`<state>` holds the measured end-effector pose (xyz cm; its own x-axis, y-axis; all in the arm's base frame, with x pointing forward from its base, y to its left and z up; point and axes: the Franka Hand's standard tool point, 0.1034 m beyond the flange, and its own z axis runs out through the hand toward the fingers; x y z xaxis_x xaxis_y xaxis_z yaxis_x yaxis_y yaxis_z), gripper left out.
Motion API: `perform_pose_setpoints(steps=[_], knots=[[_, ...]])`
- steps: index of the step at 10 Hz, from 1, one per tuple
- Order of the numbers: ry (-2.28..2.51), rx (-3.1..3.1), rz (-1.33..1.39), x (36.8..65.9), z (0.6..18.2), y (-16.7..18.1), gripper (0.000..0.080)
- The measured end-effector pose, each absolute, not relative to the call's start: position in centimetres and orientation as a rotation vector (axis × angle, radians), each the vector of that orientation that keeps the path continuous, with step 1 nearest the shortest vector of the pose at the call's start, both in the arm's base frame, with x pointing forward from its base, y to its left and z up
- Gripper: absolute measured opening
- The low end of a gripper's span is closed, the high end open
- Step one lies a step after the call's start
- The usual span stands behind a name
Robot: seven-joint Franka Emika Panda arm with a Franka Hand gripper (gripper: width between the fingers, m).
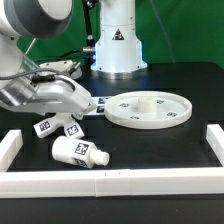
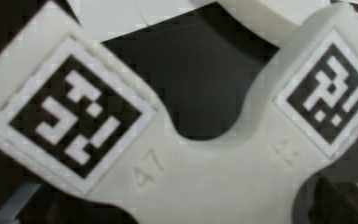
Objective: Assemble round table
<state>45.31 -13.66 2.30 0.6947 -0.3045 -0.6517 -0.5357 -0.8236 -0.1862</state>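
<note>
A: Where is the end effector (image 1: 80, 108) now?

B: It is low at the exterior view's left, directly over the white plastic cross-shaped base (image 1: 57, 127), which lies flat on the black surface (image 1: 160, 140). Its fingers are apart. The arm hides them, but the wrist view shows both.

A: What does the wrist view show?

B: Two arms of the cross-shaped base (image 2: 179, 160), very close, each with a black-and-white square tag.

A: And the other parts?

B: The large white rimmed round disc (image 1: 148, 108) with a central hub lies flat to the exterior view's right of the base, apart from it. The short white cylindrical leg (image 1: 79, 151) lies on its side near the base, between it and the long white rail frame (image 1: 110, 182).
</note>
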Motion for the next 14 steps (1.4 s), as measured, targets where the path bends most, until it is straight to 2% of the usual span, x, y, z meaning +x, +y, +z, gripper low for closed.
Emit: perform_pose_setpoints(steps=[1, 3, 5, 8, 9, 10, 11, 13, 14], knots=[[0.638, -2.543, 0.905, 45.3, 2.7, -13.6, 0.0649], [0.542, -2.566, 0.921, 47.7, 5.5, -13.8, 0.0649], [0.442, -2.592, 0.903, 49.7, 7.4, -13.5, 0.0649], [0.440, -2.614, 0.869, 50.3, 7.4, -13.2, 0.0649], [0.421, -2.661, 0.813, 51.2, 7.2, -13.5, 0.0649], [0.360, -2.760, 0.697, 53.4, 7.4, -13.8, 0.0649], [0.268, -2.880, 0.520, 56.1, 8.2, -13.5, 0.0649], [0.241, -2.975, 0.247, 59.3, 9.5, -12.3, 0.0649], [0.268, -2.988, 0.148, 58.6, 9.8, -12.0, 0.0649]])
